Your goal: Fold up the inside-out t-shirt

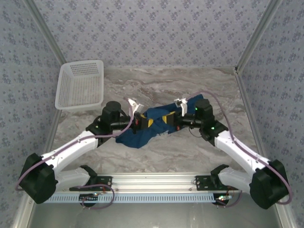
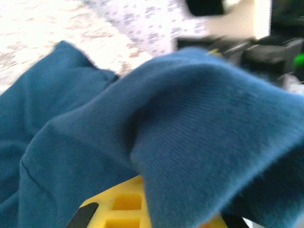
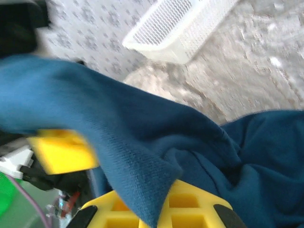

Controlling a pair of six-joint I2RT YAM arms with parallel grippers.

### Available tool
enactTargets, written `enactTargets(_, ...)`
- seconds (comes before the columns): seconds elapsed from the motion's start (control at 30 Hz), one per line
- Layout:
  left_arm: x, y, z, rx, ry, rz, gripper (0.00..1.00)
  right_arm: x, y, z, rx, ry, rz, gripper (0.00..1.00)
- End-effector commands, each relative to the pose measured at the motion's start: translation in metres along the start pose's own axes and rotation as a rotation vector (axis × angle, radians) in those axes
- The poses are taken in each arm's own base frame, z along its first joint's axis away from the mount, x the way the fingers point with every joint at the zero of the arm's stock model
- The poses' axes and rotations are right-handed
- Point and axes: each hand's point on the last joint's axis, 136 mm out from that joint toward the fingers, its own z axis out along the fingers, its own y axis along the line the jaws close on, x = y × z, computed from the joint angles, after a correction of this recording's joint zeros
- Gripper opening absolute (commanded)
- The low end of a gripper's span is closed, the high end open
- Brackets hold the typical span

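Note:
The inside-out t-shirt (image 1: 142, 130) is a dark navy bundle held up between both arms at the table's middle, its lower part sagging to the marble. My left gripper (image 1: 142, 121) is shut on it near its middle. In the left wrist view the cloth (image 2: 190, 123) drapes over the yellow fingers (image 2: 118, 204) and hides their tips. My right gripper (image 1: 169, 118) is shut on the cloth near its middle too. A fold of the t-shirt (image 3: 142, 142) runs down between its yellow fingers (image 3: 194, 204). The two grippers sit close together.
A white lattice basket (image 1: 80, 84) stands at the back left of the table, also seen at the top of the right wrist view (image 3: 175, 28). Patterned walls enclose the marble table (image 1: 190, 85). A metal rail (image 1: 152, 183) runs along the near edge.

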Motion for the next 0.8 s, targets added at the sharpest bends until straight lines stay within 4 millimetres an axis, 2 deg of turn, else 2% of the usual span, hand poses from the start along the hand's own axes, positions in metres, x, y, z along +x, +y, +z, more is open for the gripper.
enactTargets(0.0, 0.012, 0.033, -0.007, -0.161, 0.018, -0.027, 0.09, -0.012, 0.037, -0.015, -0.161, -0.049, -0.015, 0.00)
enactTargets(0.07, 0.014, 0.041, -0.007, -0.193, 0.027, -0.043, 0.13, -0.010, 0.041, -0.016, -0.186, -0.047, -0.015, 0.00)
enactTargets(0.23, 0.015, 0.043, -0.005, -0.204, 0.053, -0.045, 0.27, -0.008, 0.047, -0.015, -0.258, -0.047, 0.009, 0.00)
enactTargets(0.47, 0.004, 0.031, -0.018, -0.255, 0.026, 0.055, 0.53, -0.007, 0.030, -0.008, -0.196, -0.016, 0.080, 0.00)
enactTargets(0.6, 0.003, 0.015, -0.018, -0.325, 0.058, 0.207, 0.77, -0.008, 0.015, -0.003, -0.117, 0.001, 0.129, 0.00)
enactTargets(0.77, 0.002, 0.012, -0.016, -0.435, 0.092, 0.364, 0.90, -0.011, 0.006, 0.002, -0.080, 0.004, 0.204, 0.00)
